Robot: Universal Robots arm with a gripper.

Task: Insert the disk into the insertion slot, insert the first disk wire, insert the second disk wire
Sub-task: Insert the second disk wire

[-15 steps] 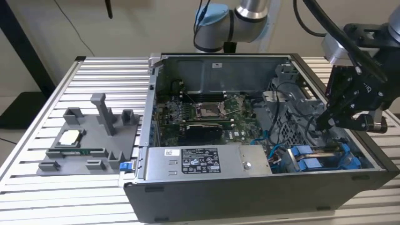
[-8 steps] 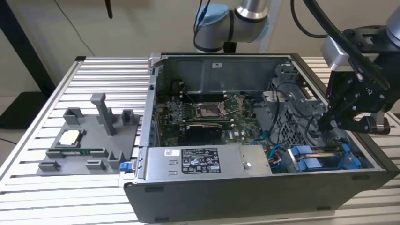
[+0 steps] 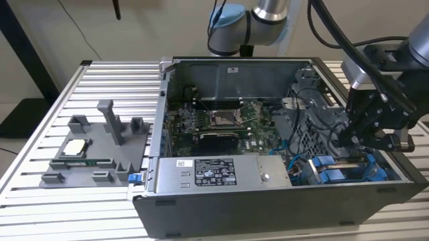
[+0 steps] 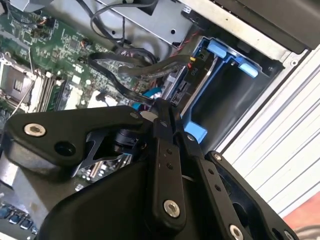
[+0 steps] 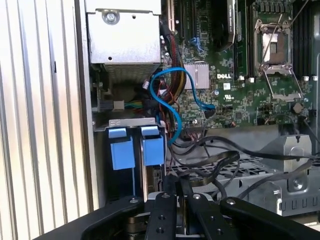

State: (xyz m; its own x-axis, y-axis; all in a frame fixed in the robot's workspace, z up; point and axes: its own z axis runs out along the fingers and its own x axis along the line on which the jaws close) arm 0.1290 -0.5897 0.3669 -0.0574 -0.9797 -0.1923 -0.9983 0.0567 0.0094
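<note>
The insertion slot with its blue rails sits in the open computer case's front corner, at the exterior view's right. Blue caddy parts stand in it, and a thin grey strip between them looks like the disk seen edge-on. My gripper hangs just above the slot's inner end. In both wrist views its fingers are pressed together, tips among black flat wires beside a black connector. I cannot tell whether a wire is pinched between them.
A grey labelled power-supply box lies along the case's front wall. The motherboard fills the case floor. A blue cable loops near the slot. A grey fixture tray rests on the slatted table.
</note>
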